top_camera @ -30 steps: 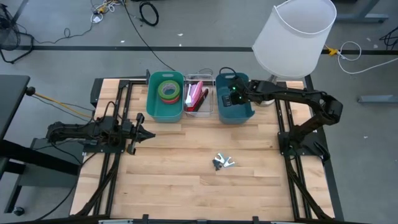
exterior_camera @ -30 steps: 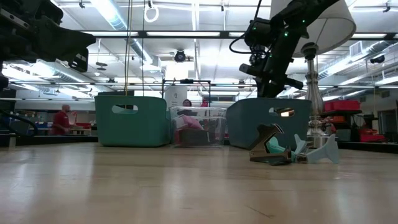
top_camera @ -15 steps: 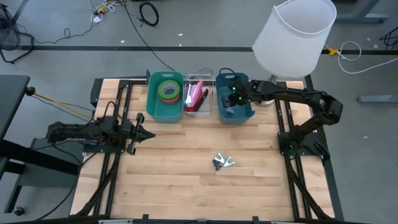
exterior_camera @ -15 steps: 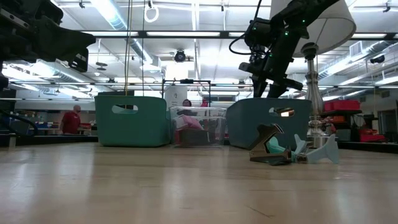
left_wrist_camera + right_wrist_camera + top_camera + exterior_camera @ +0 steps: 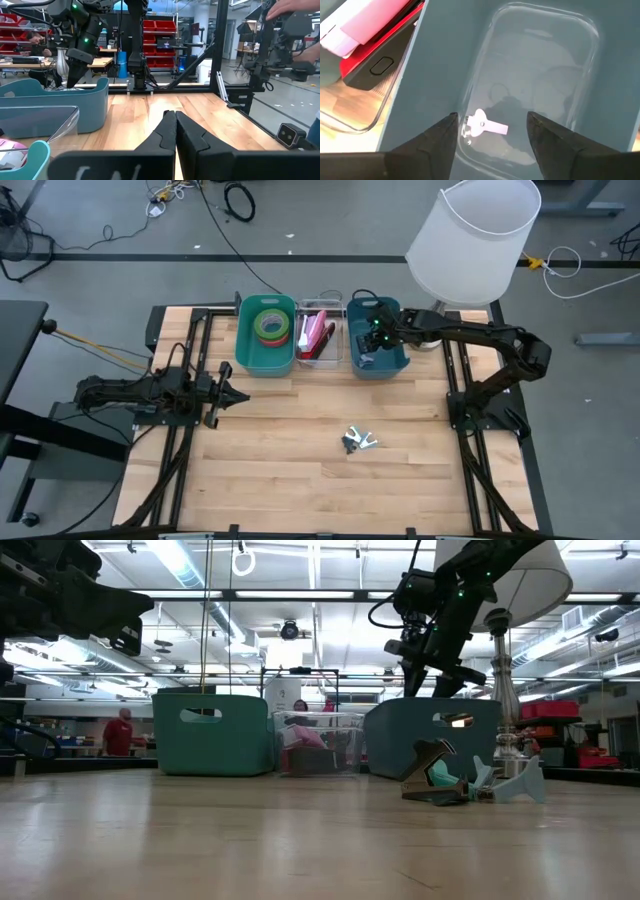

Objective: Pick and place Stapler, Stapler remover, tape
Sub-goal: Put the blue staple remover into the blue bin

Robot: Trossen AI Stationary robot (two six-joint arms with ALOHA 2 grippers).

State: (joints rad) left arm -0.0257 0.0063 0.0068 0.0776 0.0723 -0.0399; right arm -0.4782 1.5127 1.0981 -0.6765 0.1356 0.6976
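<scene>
My right gripper (image 5: 492,136) hangs open over the blue bin (image 5: 378,340) at the table's far side, pointing steeply down into it. A small white staple remover (image 5: 485,125) lies on the bin's bottom below the fingers, touching neither. Two more staple removers (image 5: 358,440) lie on the bare wood near the middle right. Pink and red staplers (image 5: 315,335) sit in the clear bin, and tape rolls (image 5: 270,325) sit stacked in the green bin (image 5: 265,358). My left gripper (image 5: 240,395) waits shut and level at the table's left.
A white-shaded lamp (image 5: 475,240) stands at the table's far right corner, close behind my right arm. The three bins stand side by side along the far edge. Open wood stretches across the middle and the near side. A person shows in the room beyond.
My right gripper has opened over the blue bin, its fingers spreading step by step while the hand stays in place.
</scene>
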